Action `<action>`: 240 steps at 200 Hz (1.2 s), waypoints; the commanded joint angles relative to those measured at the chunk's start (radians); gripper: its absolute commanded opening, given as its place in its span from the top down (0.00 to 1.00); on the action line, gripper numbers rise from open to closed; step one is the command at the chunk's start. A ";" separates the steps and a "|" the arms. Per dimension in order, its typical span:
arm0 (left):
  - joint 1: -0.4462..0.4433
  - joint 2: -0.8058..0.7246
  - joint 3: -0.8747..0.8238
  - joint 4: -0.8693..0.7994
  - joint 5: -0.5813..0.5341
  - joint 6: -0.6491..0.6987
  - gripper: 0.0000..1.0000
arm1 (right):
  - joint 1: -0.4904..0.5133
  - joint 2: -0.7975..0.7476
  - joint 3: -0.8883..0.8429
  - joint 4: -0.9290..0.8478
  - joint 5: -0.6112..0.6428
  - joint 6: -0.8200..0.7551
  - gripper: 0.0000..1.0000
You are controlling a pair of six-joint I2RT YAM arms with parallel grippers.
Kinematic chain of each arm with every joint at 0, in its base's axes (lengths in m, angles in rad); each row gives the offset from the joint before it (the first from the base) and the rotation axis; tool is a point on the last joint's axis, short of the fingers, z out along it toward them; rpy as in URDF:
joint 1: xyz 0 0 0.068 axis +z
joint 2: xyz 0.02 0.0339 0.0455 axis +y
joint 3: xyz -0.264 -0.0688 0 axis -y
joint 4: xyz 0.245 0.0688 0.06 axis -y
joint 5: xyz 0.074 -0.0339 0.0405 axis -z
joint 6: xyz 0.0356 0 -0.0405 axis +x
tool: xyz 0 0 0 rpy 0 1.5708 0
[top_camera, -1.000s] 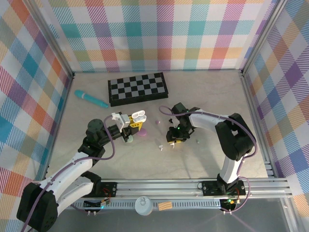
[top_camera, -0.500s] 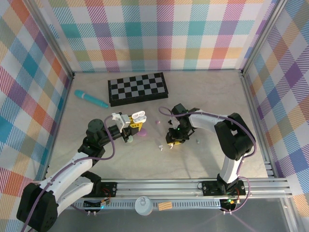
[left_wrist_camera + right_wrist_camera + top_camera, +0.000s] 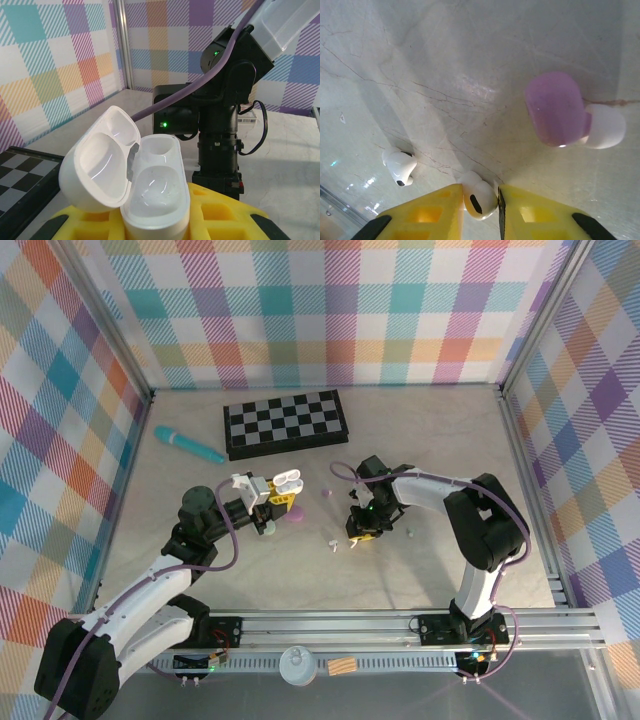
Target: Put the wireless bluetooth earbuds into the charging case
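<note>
Right wrist view: a white earbud [image 3: 479,199] lies on the pale, scratched surface [image 3: 435,55], bracketed by the yellow jaws of the right arm [image 3: 430,486]. The jaws sit against both its flanks, though whether the pinch is firm cannot be told. A second white earbud [image 3: 399,166] rests just beside it, and a pink earbud [image 3: 555,109] lies well apart. In the left wrist view, the jaws of the left arm [image 3: 165,560] are clamped on the base of the white charging case [image 3: 156,197]. The case is raised off the surface with its lid [image 3: 102,160] swung open and both wells apparently empty. The step in hand looks to be picking up the first bud. Doing it well likely means squeezing the rounded body squarely, since so small and smooth a piece could squirt sideways from a skewed grip. A straight lift would clear the neighbouring bud. The stem should then point down toward a well while the case is held level and motionless. A slow descent and a late release should seat it. Which well suits this bud cannot be judged here.
</note>
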 commanded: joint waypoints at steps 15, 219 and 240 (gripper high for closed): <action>0.010 -0.017 0.030 0.011 0.014 0.023 0.98 | -0.004 0.015 -0.019 0.007 0.001 -0.011 0.78; -0.103 0.223 0.074 0.053 -0.011 0.043 0.97 | -0.004 -0.336 0.154 -0.140 0.376 -0.198 0.80; -0.127 0.288 0.076 0.102 -0.026 0.028 0.97 | -0.004 -0.362 0.186 -0.149 0.382 -0.210 0.80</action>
